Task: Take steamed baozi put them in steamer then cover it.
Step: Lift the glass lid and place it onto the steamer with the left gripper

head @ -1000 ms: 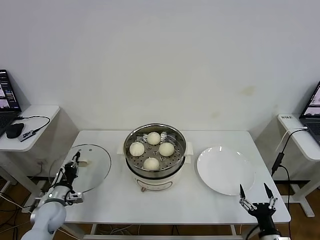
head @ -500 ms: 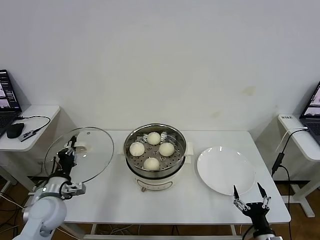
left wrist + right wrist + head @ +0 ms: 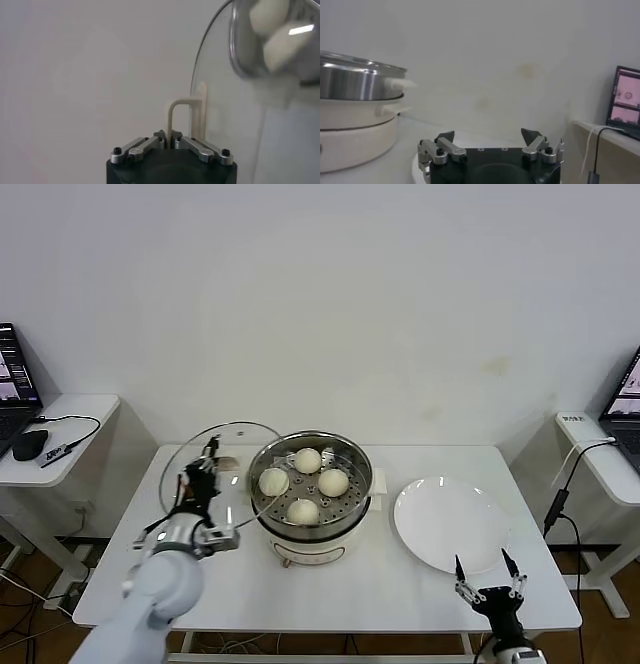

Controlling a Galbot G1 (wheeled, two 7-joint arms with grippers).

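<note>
the left gripper is clamped on the cream handle of the round clear glass lid, held tilted in the air just left of the round cream-white steamer. four smooth cream-white buns sit on its perforated steel tray. the right gripper hangs open near the flat white plate.

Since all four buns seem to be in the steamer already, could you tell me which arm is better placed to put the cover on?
The left. Its gripper already holds the cover by the handle, tilted beside the steamer. The right gripper hangs open and empty near the table's front edge, by the plate.
</note>
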